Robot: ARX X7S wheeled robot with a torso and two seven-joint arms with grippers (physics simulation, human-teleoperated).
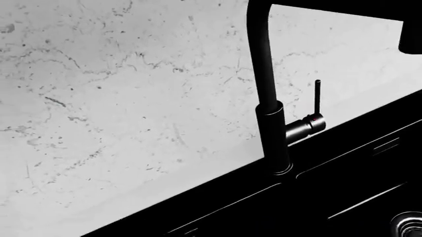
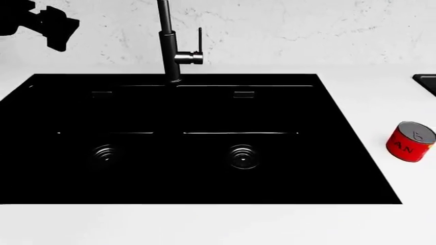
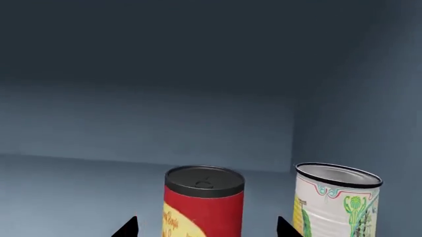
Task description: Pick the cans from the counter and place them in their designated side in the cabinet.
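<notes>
Two red cans show in all. One (image 2: 411,141) stands tilted on the white surface (image 2: 204,224) to the right of the black double sink (image 2: 197,138), near the head view's right edge, with bare surface around it and a flat black tray corner (image 2: 426,81) well behind it. The other red can (image 3: 203,202) stands upright inside the blue-grey cabinet (image 3: 132,123), between the two dark fingertips (image 3: 126,228) of the right gripper (image 3: 207,229), which are spread wider than the can; whether they touch it cannot be told. Just beside it, toward the cabinet's side wall, stands one white can with green print (image 3: 336,202), a small gap between the two. The cabinet floor on the red can's other side lies open.

The sink has two basins, each with one drain. One black tap (image 2: 170,46) rises from its back rim.

The left arm (image 2: 41,23) shows only as a dark shape at the head view's upper left; its gripper's state cannot be told.
</notes>
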